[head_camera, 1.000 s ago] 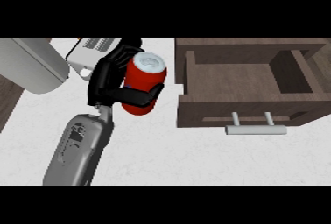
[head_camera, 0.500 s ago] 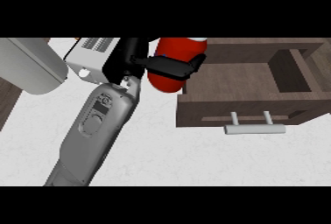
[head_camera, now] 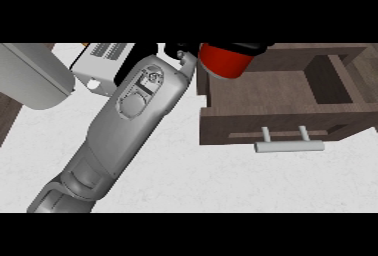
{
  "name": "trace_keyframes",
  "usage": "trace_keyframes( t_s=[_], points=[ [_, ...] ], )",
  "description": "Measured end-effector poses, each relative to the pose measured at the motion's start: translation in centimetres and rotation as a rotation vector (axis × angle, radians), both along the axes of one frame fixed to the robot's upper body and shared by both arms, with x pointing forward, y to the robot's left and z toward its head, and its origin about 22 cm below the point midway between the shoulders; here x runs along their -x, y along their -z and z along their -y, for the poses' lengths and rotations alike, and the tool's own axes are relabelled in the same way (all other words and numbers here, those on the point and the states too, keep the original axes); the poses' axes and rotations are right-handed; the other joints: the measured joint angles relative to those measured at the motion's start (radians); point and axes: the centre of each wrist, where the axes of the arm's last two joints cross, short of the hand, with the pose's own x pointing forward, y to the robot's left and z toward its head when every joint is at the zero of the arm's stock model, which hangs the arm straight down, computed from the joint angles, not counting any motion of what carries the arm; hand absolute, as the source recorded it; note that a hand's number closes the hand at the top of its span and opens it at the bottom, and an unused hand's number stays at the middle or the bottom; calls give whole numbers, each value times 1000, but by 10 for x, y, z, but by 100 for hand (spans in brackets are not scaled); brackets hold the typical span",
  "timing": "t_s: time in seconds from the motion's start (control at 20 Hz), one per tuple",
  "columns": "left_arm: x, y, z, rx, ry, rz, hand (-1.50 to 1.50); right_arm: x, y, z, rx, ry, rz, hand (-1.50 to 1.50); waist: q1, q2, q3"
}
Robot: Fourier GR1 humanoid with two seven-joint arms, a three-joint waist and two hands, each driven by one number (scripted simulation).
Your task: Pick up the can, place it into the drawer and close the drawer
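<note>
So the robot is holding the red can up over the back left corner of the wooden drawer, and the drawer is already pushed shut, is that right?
Not quite. The head view shows the brown wooden drawer pulled open, its bare inside showing behind the silver bar handle. The rest holds: the black hand holds the red cylindrical can over the drawer's back left corner.

Red can (head_camera: 223, 61), brown drawer (head_camera: 273, 95), white counter (head_camera: 221, 180).

Counter top (head_camera: 221, 180): pale, mottled white-grey, fills the lower and middle view.
Dark wood strip (head_camera: 7, 117): at the left edge, beside the counter.
White appliance (head_camera: 100, 62): boxy, slotted top, upper left, on the counter.
Pale grey rounded object (head_camera: 33, 75): large, at the far left, just beside the white appliance.
Light: even, soft, no hard shadows.
</note>
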Motion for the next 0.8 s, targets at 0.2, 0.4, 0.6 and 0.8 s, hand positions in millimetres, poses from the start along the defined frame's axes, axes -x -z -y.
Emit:
trace_keyframes(
  t_s=[0.2,0.4,0.6,0.8],
  points=[
    [-8,-5,15,-27,-3,-16,150,-7,3,6,-5,-2,-1,-150,-5,2,0],
    [-14,-8,24,-43,-3,-23,150,-8,1,-2,0,-4,-6,-150,-8,3,0],
    [-18,-11,34,-65,-13,-29,150,-17,3,1,-1,-14,-3,-150,-20,6,1],
    [-22,-10,41,-96,-22,-30,150,-20,2,-2,1,-23,-6,-150,-26,8,1]
  ],
)
